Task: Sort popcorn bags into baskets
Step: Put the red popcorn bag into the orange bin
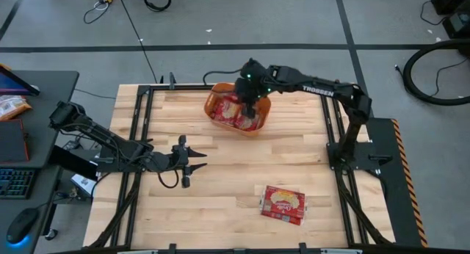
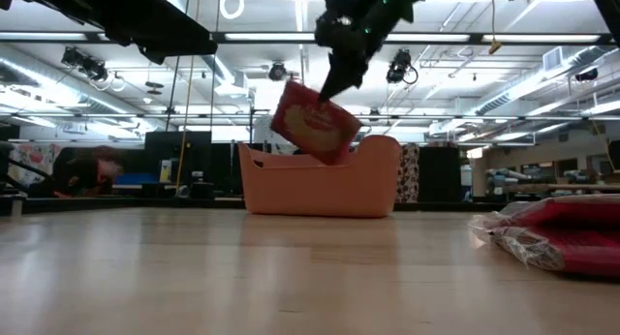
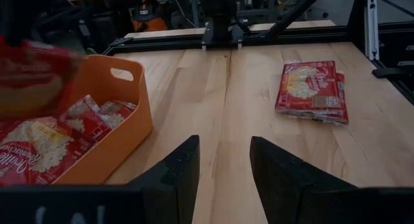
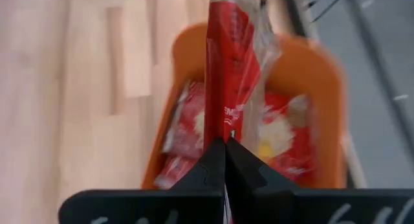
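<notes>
An orange basket (image 1: 238,111) stands near the table's far edge with several red popcorn bags (image 1: 228,109) lying inside. My right gripper (image 1: 250,103) hangs above it, shut on one red popcorn bag (image 2: 315,123) that dangles over the basket (image 2: 320,178). Two more red popcorn bags lie stacked flat on the table near the near edge, right of centre; they also show in the left wrist view (image 3: 312,89). My left gripper (image 1: 197,160) is open, high over the table's left-middle, touching nothing. My right gripper pinches the red popcorn bag by its upper edge (image 4: 225,136) between its two shut fingers, coming from above and pointing down. The bag hangs tilted below the fingers, lifted clear, its lower corner (image 2: 334,153) level with the basket's rim.
Bare wooden table lies between the basket and the two stacked bags. A black metal frame (image 1: 139,107) runs along the table's sides. A side desk with a keyboard (image 1: 16,182) stands left of the table.
</notes>
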`<action>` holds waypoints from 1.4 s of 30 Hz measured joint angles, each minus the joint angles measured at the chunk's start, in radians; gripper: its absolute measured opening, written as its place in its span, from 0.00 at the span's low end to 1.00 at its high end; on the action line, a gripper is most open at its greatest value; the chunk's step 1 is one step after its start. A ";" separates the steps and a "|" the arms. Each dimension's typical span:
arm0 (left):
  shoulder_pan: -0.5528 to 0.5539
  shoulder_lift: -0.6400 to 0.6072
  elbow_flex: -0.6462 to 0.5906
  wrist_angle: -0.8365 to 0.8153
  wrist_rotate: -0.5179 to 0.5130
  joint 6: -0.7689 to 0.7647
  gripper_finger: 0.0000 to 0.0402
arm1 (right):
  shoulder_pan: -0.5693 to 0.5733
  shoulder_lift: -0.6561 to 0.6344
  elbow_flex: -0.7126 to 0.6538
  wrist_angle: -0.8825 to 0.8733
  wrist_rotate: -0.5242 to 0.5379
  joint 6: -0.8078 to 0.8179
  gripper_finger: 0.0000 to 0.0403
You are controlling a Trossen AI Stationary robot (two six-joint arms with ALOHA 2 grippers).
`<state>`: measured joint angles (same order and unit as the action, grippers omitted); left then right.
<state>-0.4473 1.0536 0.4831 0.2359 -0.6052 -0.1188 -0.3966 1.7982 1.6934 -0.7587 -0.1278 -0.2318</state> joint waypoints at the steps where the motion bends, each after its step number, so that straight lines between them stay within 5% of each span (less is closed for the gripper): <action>1: 0.000 0.000 0.000 0.000 0.000 0.000 0.35 | -0.017 0.001 -0.013 -0.001 -0.037 0.000 0.01; 6: 0.000 0.000 0.000 0.000 0.000 -0.001 0.35 | -0.092 -0.001 -0.091 0.027 -0.173 0.020 0.01; 17: 0.000 0.000 0.000 0.000 0.000 -0.001 0.35 | -0.176 -0.001 -0.177 0.034 -0.103 0.160 0.12; 24: 0.000 0.000 0.000 0.000 0.000 -0.001 0.35 | -0.131 -0.004 -0.131 -0.065 -0.104 0.188 0.23; 30: 0.000 0.000 0.000 0.000 0.000 0.000 0.35 | 0.008 -0.021 -0.057 -0.176 -0.102 0.188 0.25; 37: 0.000 0.000 0.000 0.000 0.000 0.000 0.35 | 0.299 -0.019 -0.064 -0.245 -0.021 0.191 0.25; 42: 0.000 0.000 0.000 0.000 0.000 0.001 0.35 | 0.519 -0.018 -0.097 -0.335 0.001 0.358 0.25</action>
<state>-0.4472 1.0538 0.4831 0.2364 -0.6052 -0.1181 0.1226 1.7802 1.5965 -1.0940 -0.1268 0.1265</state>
